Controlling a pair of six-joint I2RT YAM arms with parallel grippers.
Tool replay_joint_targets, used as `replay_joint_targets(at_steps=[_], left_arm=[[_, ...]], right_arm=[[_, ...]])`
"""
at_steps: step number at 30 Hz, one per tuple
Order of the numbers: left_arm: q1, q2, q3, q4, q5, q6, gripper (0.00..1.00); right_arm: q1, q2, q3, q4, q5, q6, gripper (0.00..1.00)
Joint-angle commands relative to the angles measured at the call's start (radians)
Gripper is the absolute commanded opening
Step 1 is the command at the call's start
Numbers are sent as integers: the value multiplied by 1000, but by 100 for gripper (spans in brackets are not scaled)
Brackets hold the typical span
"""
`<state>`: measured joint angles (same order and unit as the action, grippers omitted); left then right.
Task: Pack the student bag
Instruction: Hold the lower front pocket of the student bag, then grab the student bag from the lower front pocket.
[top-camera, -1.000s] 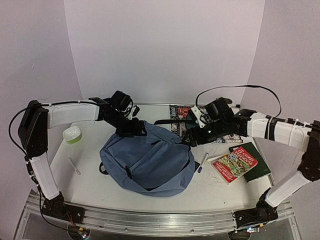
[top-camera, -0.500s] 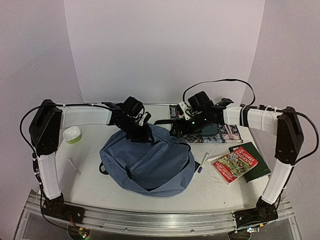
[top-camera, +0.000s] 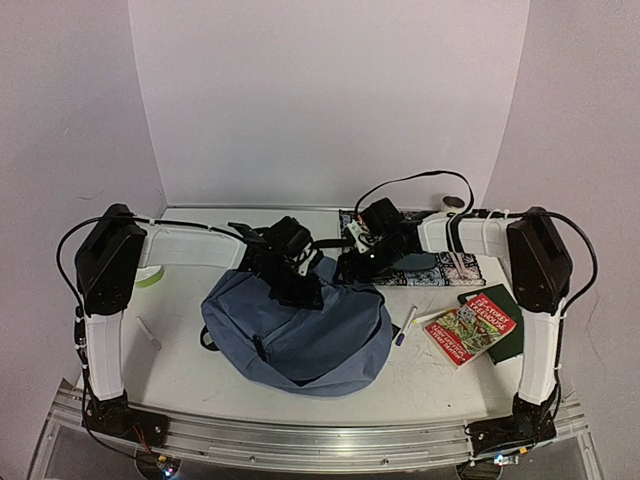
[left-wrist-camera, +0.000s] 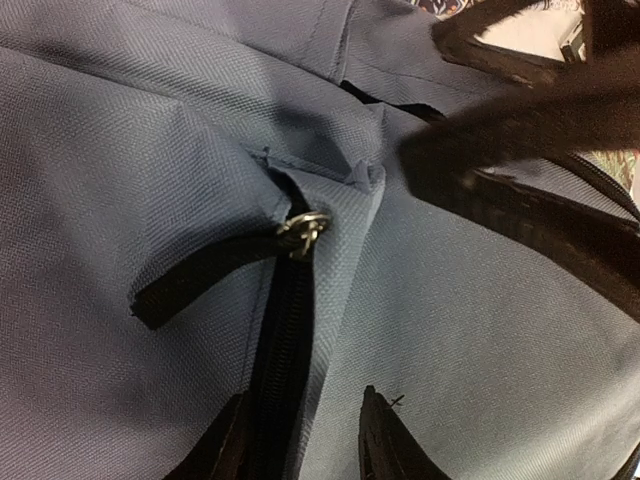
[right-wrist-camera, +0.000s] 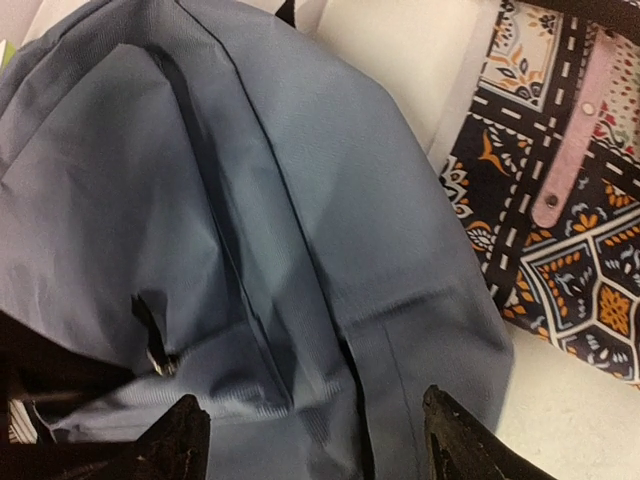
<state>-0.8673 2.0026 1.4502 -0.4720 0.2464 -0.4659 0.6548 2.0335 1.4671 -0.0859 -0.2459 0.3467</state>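
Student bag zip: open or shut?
Shut, as far as visible: on the student bag, the zip track lies closed below its slider, no opening in the top view.

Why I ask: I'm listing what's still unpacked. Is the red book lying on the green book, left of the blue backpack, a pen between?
Wrong side: the red book lies on the green book to the right of the blue backpack, not the left, with the pen between. The top external view shows it.
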Motion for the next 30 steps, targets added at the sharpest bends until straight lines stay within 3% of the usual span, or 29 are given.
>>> replay_joint_targets(at_steps=[1,7,10,15,21,30], left_arm=[[-44,3,-3,58,-19,-14,35],[-52,-19,-18,74,-65,-9,35],[-51,-39,-25,80,-84,-5,36],[-48,-61,-21,86,-112,10,41],[1,-90,-13,85,-118,37,47],[101,-112,-13,80,-91,111,48]], right_arm=[[-3,54,62,-20,-65,-17,71],[-3,108,50,-20,-74,-34,68],[-3,128,40,-20,-82,-48,61],[-4,139,26,-19,-103,-79,37],[-3,97,-2,-10,-111,-117,2],[-3,-3,-50,64,-150,-139,0]])
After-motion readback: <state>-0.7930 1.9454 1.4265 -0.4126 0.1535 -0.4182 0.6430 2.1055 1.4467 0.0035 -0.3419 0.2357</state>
